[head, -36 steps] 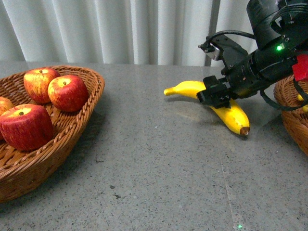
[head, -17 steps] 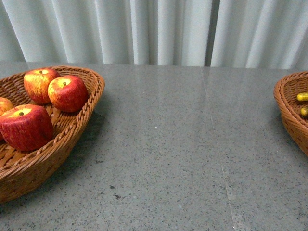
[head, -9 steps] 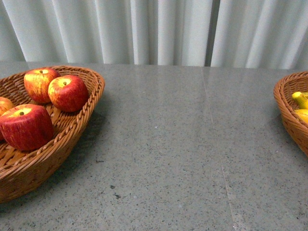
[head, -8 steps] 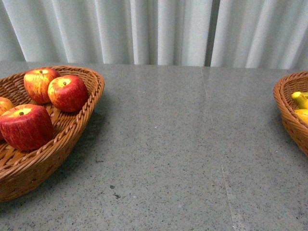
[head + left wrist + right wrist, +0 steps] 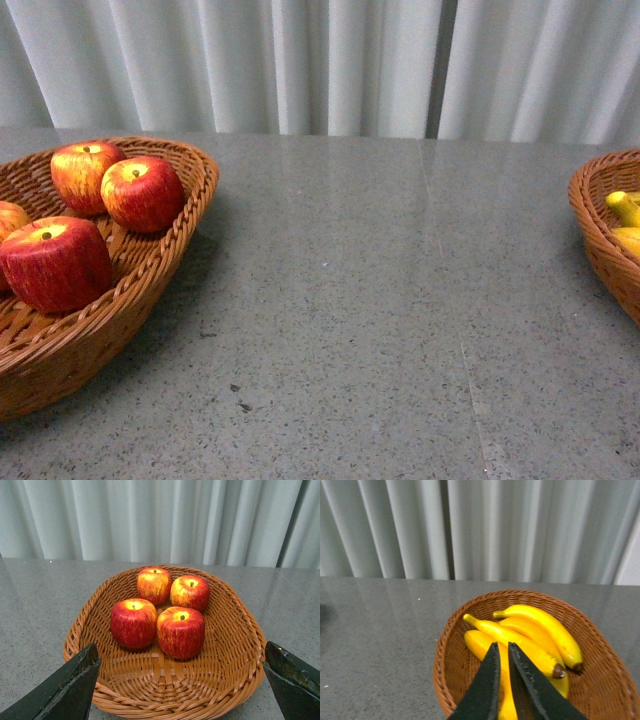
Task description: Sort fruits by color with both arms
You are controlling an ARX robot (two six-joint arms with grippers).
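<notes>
Several red apples [image 5: 180, 631] sit together in a brown wicker basket [image 5: 240, 680]. My left gripper [image 5: 181, 647] hangs open above the basket's near rim, its black fingers [image 5: 75, 685] spread wide and holding nothing. The same apples [image 5: 140, 193] show in the left basket [image 5: 190, 215] in the front view. Several yellow bananas [image 5: 545, 625] lie in a second wicker basket [image 5: 445, 665]. My right gripper [image 5: 503, 645] is shut and empty above them. In the front view, only yellow banana ends [image 5: 622, 205] show in the right basket [image 5: 600, 250]. Neither arm shows there.
A grey speckled table [image 5: 380, 300] runs between the two baskets. Pale pleated curtains [image 5: 330, 60] close off the back. A few dark specks [image 5: 240, 400] mark the table near the front.
The right arm and the banana it was over on the table have left the front view. More yellow banana now shows in the right basket. The apples have not moved.
</notes>
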